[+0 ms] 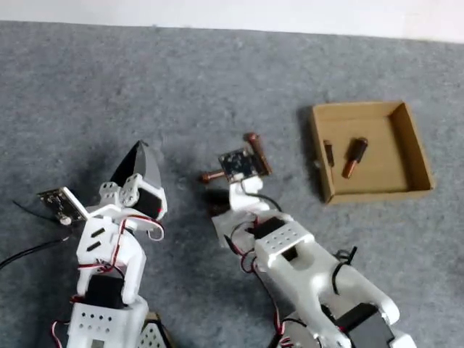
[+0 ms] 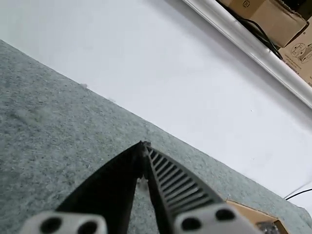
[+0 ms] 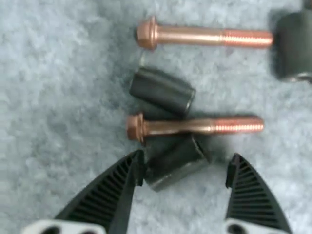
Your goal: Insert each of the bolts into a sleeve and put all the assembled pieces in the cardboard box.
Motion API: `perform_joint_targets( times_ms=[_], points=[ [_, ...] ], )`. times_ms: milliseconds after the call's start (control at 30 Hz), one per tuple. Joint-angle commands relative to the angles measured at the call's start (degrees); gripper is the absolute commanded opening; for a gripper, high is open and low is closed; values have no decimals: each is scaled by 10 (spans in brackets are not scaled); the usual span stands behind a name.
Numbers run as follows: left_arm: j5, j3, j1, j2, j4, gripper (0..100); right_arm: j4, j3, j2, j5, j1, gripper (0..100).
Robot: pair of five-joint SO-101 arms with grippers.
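Hovering mid-frame in the high view, right gripper (image 3: 187,158) has fingers wide either side of a short dark cylindrical sleeve (image 3: 173,168), long axis roughly finger to finger. Copper-coloured flange-head bolt (image 3: 195,126) lies alongside, near parallel. Left gripper (image 2: 144,146) pinched closed, probably empty. Brown cardboard box (image 1: 384,138) at frame right.
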Motion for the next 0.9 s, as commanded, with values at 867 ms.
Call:
perform_joint_targets(
  times_ms=[867],
  points=[
    [-3,14,-1,-10,1,6,15,-7,-1,3,2,5]
  ],
)
